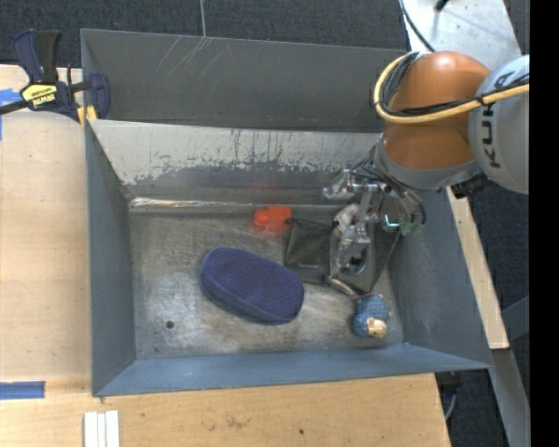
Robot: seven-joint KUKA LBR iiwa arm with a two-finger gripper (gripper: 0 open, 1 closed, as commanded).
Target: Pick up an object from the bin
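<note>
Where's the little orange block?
In the camera view, the small orange block lies by the back wall of the grey bin, behind the blue oval fabric pad and left of the dark flat sheet.

A dark, finely textured carpeted floor [289, 3] filled the top of the view behind the grey metal bin [107, 250] and showed again in a narrow stretch to its right. A thin pale cord [202, 3] ran straight across that floor to the bin's back rim. A pale wooden tabletop [37, 250] lay to the bin's left and along its near side. At the top right sat a light grey slab [470, 21] with a black cable [412, 12] curving over it. The light was even, with no hard shadows.
</note>
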